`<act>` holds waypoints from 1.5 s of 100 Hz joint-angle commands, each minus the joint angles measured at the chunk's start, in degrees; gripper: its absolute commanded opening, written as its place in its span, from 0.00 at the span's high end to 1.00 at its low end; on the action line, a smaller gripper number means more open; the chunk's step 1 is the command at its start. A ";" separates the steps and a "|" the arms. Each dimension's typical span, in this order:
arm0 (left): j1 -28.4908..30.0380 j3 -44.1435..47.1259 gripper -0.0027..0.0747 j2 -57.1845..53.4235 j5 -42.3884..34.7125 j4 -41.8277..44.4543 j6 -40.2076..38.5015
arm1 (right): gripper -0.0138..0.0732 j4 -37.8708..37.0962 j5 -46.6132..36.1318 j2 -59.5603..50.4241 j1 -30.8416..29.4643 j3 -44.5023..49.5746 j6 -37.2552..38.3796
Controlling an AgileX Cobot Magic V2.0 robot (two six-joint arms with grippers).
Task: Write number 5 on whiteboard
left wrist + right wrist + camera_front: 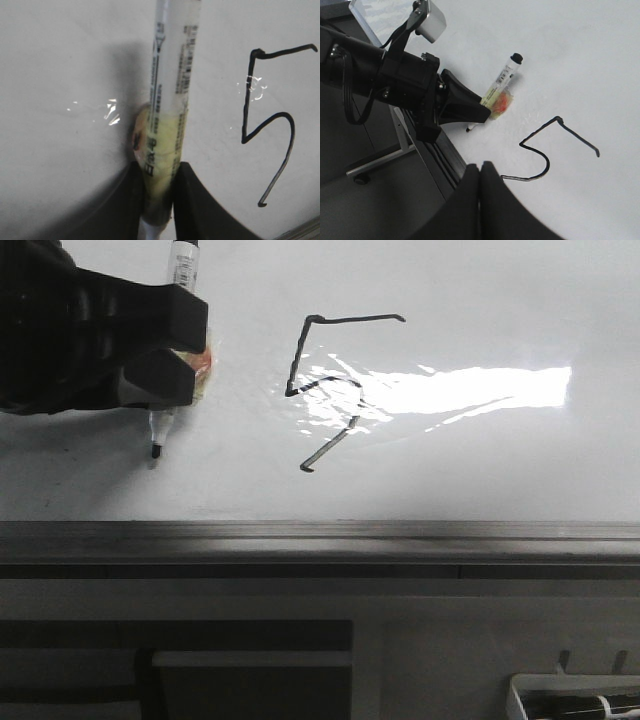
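On the whiteboard (480, 470), toward its middle and partly under the bright glare patch, the number 5 (335, 390) is sitting as a finished-looking figure of thin black strokes: a top bar, a down stroke, a curved belly and a tail. Off to the side of the digit and apart from it, the marker (170, 360) is standing nearly upright with its dark tip (155, 451) at or just above the board; which of the two I cannot tell. The left gripper (159, 200) is pinching the marker around its yellowish taped midsection, its black fingers (192, 200) pressing in on both sides. The marker is looking light, stiff and smooth-barrelled, so it is probably prone to sliding or twisting in a hard grip; the taped band seems to be the best place to hold it, since it is adding some friction and keeping the tip well clear of the fingers. The glossy board is likely slick, so little downward force should be needed, and the ink will smear if brushed. The right gripper (480, 172) is hovering over the near edge of the board with its fingers closed together on nothing. The grey rail (320, 535) is running along the board's front edge.
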 commanded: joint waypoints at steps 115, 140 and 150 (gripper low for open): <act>-8.07 -0.30 0.28 -24.64 -2.67 0.19 10.68 | 0.91 -4.81 -7.61 -10.96 -0.39 1.27 -0.01; -8.58 10.74 0.97 -42.03 1.31 -0.39 11.18 | 0.91 -4.93 -21.55 -26.16 -0.39 19.76 -0.01; -8.58 14.26 0.99 -46.80 2.17 -1.59 10.65 | 0.91 -4.62 -22.42 -31.88 -0.39 24.85 -0.01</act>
